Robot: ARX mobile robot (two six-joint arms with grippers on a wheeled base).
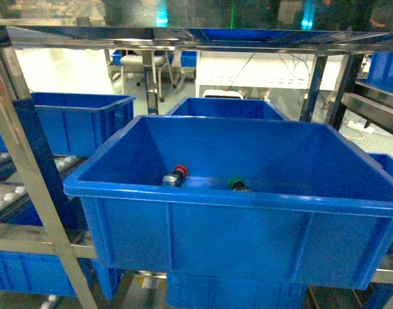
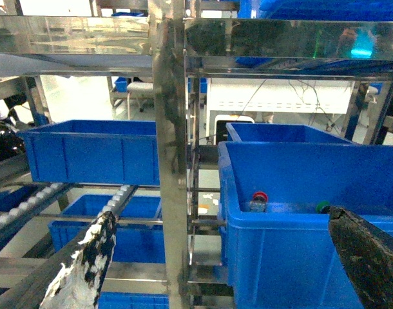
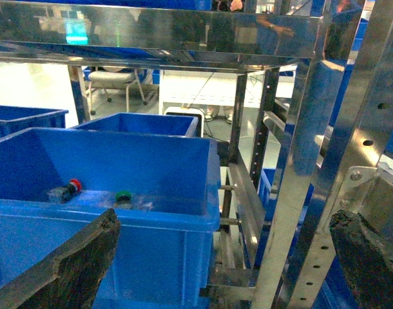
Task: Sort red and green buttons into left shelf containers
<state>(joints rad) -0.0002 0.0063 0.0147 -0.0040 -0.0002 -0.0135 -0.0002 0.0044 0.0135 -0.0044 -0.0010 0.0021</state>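
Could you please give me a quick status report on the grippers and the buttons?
Left gripper and right gripper nearly closed, empty. Red button and green button lie apart inside the front blue bin. Steel shelf post stands left of it.

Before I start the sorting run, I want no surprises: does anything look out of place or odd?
Only that the red button and green button lie loose together in the front blue bin, unsorted. Nothing looks spilled, cracked or askew.
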